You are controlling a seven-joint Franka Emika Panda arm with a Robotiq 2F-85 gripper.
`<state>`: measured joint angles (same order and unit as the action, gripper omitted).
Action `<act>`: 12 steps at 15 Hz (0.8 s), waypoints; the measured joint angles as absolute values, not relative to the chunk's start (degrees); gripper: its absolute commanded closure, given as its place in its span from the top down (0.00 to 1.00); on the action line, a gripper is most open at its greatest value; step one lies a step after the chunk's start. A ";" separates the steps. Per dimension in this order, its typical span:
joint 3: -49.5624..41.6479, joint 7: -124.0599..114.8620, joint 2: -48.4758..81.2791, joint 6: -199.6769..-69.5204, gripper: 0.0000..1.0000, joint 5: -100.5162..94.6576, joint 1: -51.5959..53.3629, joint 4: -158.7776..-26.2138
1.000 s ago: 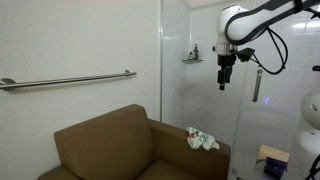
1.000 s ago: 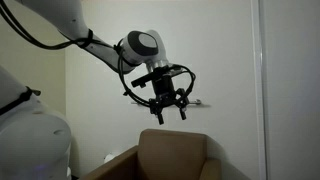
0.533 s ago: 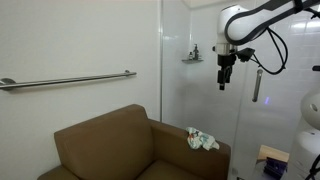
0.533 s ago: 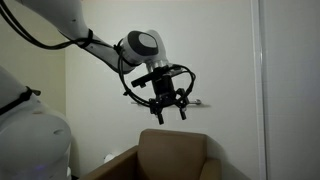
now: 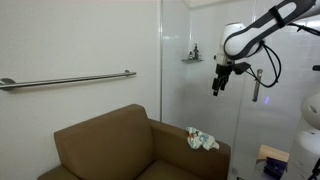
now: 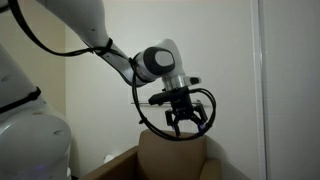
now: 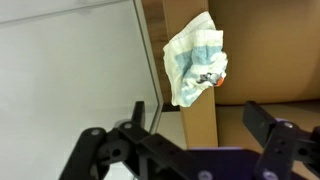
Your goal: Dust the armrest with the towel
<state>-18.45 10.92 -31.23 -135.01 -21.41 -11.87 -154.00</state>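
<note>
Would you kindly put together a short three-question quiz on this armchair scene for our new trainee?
1. True or false: the small white-and-greenish cloth towel lies on the broad brown padded armrest.
2. The robot's black gripper is: A) open, in the air, holding nothing; B) shut on the towel; C) pressing on the armrest.
3. What long metal fixture is mounted on the wall above the brown armchair?
Key: 1 true; 2 A; 3 a horizontal grab bar.
</note>
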 measured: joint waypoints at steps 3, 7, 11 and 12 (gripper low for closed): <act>-21.75 14.55 -22.12 -144.74 1.00 -18.58 -11.54 -156.35; -21.53 17.32 -16.11 -146.54 1.00 -16.09 -11.42 -155.82; -20.97 16.96 -17.30 -147.17 1.00 -16.08 -12.28 -156.31; -21.05 16.85 -16.30 -148.57 1.00 -15.14 -12.42 -156.93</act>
<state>-21.05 16.85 -16.30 -148.57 -15.14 -12.42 -156.93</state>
